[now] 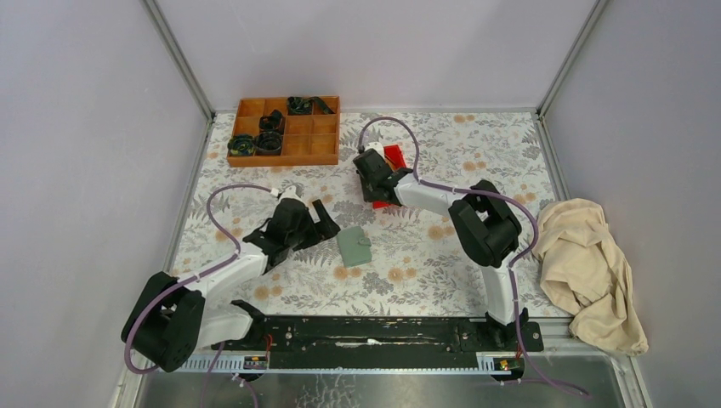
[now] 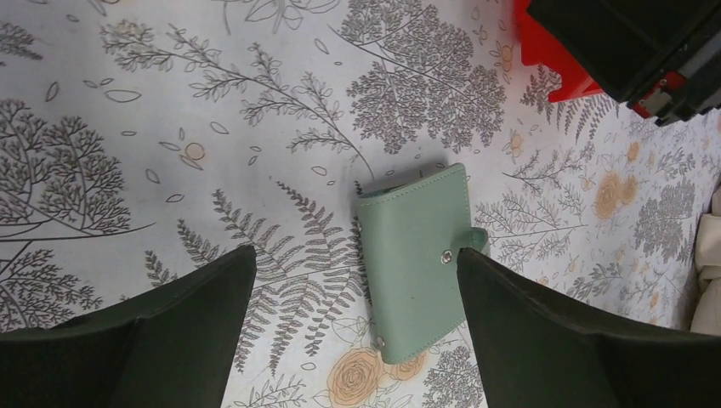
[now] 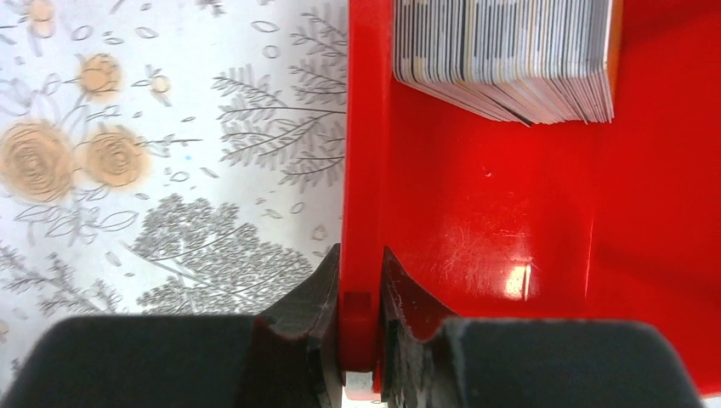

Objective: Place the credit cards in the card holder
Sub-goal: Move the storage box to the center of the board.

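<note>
my left pincer (image 2: 354, 263) hangs spread wide just left of the card holder (image 2: 417, 259), gripping nothing. the holder lies flat and snapped closed near the middle of the table (image 1: 408, 289). at its 1 o'clock my right pincer (image 3: 361, 285) is clenched on the side wall of the red bin (image 3: 476, 212). the credit cards (image 3: 506, 51) sit stacked inside that bin. a wooden tray (image 1: 285, 132) sits at the table's 11 o'clock, a cloth (image 1: 591, 268) at 3.

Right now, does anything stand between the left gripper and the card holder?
Nothing visible does. The left gripper is open and faces the card holder, with only table showing around it. The holder is snapped shut, so its pockets are covered.
</note>
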Robot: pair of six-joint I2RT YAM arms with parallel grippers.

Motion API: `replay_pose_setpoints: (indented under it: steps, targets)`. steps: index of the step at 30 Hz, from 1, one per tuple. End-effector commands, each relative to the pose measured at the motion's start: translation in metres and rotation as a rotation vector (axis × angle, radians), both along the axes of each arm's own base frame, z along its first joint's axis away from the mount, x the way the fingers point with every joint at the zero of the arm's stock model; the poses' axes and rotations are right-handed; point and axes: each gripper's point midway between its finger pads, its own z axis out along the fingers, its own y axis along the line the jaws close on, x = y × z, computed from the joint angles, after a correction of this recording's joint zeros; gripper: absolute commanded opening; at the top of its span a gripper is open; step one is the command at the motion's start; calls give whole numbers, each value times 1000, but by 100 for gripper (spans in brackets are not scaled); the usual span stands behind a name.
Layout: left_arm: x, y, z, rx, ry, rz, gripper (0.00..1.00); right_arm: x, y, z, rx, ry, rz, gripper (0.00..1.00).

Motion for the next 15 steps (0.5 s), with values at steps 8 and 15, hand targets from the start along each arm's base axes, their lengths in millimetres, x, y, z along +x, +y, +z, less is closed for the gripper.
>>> replay_pose_setpoints:
  steps: [8, 15]
  targets:
    - [0, 18, -3, -146, -21, 114, 97, -10, 60, 53, 168, -63, 191, 13]
    - [-6, 27, -33, -87, 134, 157, 100, -17, 74, 51, 164, -51, 233, 14]
